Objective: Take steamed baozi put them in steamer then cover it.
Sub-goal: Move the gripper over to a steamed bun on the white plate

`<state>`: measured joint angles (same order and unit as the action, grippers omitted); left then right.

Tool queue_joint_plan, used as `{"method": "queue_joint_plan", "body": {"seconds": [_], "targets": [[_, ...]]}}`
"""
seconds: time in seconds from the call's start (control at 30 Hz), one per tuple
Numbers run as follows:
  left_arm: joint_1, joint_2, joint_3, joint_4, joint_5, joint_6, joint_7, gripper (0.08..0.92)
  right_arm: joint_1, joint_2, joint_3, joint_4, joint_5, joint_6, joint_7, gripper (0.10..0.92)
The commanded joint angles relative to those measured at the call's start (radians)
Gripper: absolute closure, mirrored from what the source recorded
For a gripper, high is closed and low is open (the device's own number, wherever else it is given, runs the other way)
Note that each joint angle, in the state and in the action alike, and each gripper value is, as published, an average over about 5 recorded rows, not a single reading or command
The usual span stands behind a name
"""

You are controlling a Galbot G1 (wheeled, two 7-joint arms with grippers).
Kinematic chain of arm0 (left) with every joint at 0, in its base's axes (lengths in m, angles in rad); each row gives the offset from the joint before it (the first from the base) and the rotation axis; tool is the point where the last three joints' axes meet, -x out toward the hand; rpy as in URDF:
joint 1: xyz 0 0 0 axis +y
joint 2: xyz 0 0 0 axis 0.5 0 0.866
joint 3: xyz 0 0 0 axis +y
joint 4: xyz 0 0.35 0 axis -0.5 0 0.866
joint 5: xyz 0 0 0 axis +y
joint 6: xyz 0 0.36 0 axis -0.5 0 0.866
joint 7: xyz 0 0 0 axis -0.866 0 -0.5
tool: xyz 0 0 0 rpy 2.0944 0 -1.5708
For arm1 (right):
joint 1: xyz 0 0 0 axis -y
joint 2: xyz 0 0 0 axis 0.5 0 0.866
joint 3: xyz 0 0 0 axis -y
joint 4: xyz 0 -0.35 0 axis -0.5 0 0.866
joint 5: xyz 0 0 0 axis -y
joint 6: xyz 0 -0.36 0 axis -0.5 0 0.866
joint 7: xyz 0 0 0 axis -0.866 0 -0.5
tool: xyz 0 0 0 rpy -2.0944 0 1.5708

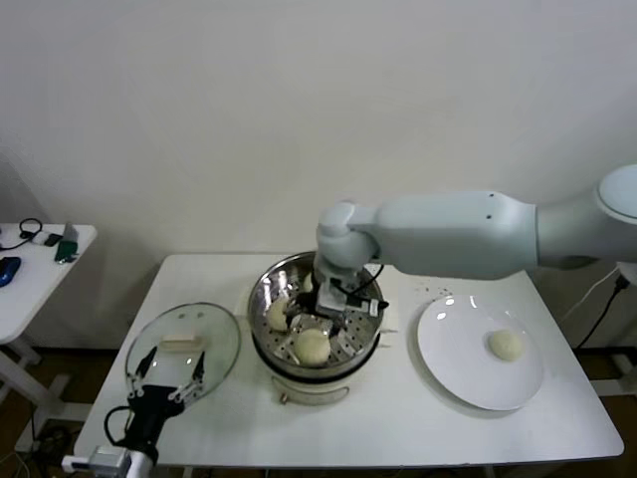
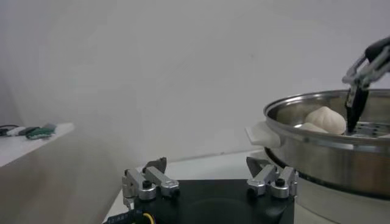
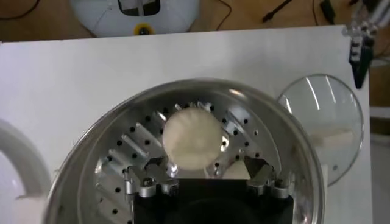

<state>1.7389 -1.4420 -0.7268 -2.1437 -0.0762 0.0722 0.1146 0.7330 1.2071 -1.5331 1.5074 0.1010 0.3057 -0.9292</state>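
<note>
The steamer [image 1: 267, 344] stands mid-table with a perforated tray inside. Two baozi show clearly in it, one at the front [image 1: 312, 346] and one at the left [image 1: 278, 315]; more may be hidden behind the arm. My right gripper [image 1: 338, 314] is inside the pot, open, its fingers either side of the near edge of a baozi [image 3: 190, 139] that lies on the tray. One baozi [image 1: 506, 345] lies on the white plate [image 1: 448, 358]. The cover [image 1: 184, 349] lies flat at the table's left. My left gripper [image 1: 169, 383] is open and empty at its front edge.
A small white side table [image 1: 40, 264] with small items stands far left. The left wrist view shows the steamer's wall [image 2: 329, 152] and handle close by on one side. The white plate takes up the table's right part.
</note>
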Motion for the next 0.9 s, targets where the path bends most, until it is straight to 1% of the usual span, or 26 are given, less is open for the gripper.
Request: {"method": "queue_joint_plan", "body": {"seconds": [0.03, 0.1, 0.17, 0.3, 0.37, 0.5, 0.67, 0.77, 0.9], "targets": [[-0.005, 0.002, 0.005, 0.004, 0.005, 0.005, 0.004, 0.177, 0.294, -0.164, -0.163, -0.087, 0.354, -0.064, -0.215, 0.202], [-0.008, 0.003, 0.007, 0.006, 0.005, 0.007, 0.004, 0.177, 0.398, -0.225, -0.287, -0.127, 0.427, -0.111, -0.251, 0.203], [-0.014, 0.007, 0.010, 0.012, 0.004, 0.008, 0.004, 0.177, 0.476, -0.276, -0.406, -0.154, 0.460, -0.156, -0.248, 0.203], [-0.023, 0.016, 0.014, 0.023, 0.001, 0.008, 0.003, 0.177, 0.521, -0.396, -0.580, -0.116, 0.487, -0.281, -0.212, 0.203], [-0.027, 0.018, 0.015, 0.028, -0.001, 0.008, 0.003, 0.177, 0.487, -0.475, -0.606, -0.091, 0.462, -0.340, -0.192, 0.203], [-0.038, 0.014, 0.020, 0.037, 0.000, 0.009, 0.003, 0.177, 0.293, -0.598, -0.501, -0.105, 0.314, -0.427, -0.124, 0.203], [-0.040, 0.011, 0.021, 0.049, 0.004, 0.010, 0.003, 0.177, 0.040, -0.647, -0.310, -0.222, 0.135, -0.455, -0.081, 0.203], [-0.038, 0.007, 0.019, 0.056, 0.006, 0.010, 0.002, 0.177, -0.083, -0.639, -0.215, -0.292, 0.094, -0.452, -0.080, 0.203], [-0.033, 0.003, 0.016, 0.067, 0.010, 0.008, 0.002, 0.177, -0.202, -0.621, -0.127, -0.336, 0.072, -0.450, -0.078, 0.203]]}}
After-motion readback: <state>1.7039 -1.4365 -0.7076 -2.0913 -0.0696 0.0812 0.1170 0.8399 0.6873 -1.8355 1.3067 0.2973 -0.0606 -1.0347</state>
